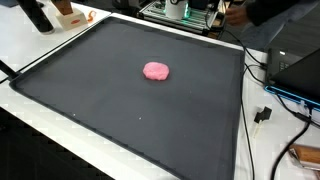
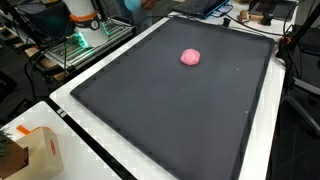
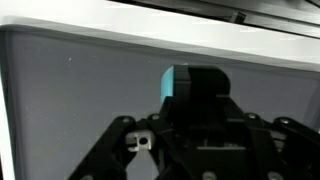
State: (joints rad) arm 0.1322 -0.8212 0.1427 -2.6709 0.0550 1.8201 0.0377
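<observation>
Exterior view: pink lump (image 1: 155, 71) mid-mat (image 1: 80, 95), well apart from hand (image 3: 205, 92)

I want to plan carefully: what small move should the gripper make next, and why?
Probably carry the gripper across the dark mat toward the pink lump. The lump lies alone near the mat's middle in both exterior views, yet the wrist view shows mat, white rim and a light blue thing at the fingers, no lump.

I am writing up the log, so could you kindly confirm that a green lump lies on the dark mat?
Not quite: the lump is pink, not green, as both exterior views show. It does lie on the dark mat.
</observation>
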